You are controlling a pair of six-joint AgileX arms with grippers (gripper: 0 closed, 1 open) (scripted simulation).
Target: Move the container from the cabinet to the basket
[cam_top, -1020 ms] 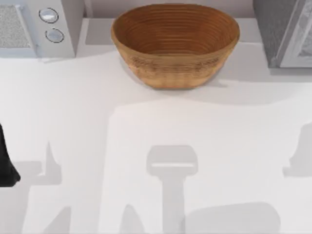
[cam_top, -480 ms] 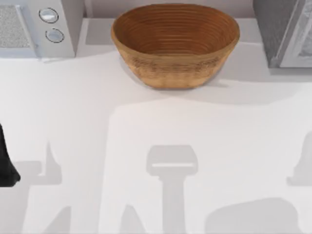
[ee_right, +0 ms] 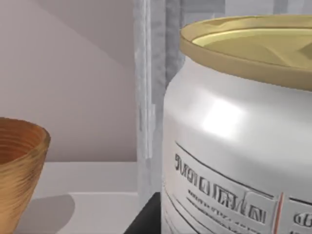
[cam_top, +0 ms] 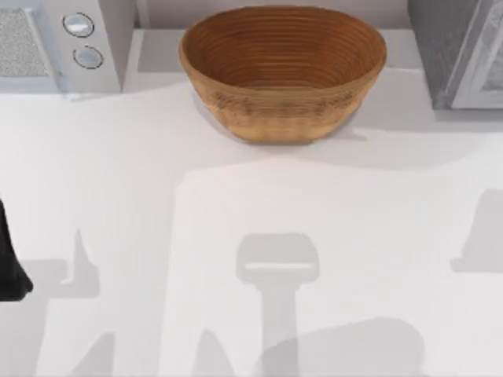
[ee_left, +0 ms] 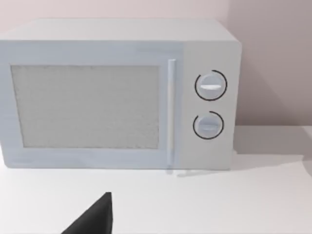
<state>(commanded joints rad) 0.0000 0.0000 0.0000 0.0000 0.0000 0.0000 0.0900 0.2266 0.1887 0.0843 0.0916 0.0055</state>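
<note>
The container (ee_right: 234,141) looms right in front of my right wrist camera, upright at the cabinet (ee_right: 148,97) doorway, the basket (ee_right: 19,170) off to one side. My jaws hold the can. I should carry the can to the basket.

Bare table (cam_top: 236,196) open across the whole front and middle, basket (cam_top: 283,71) blocking back centre, microwave (cam_top: 55,47) back left, cabinet (cam_top: 460,51) back right, narrow gaps between.
</note>
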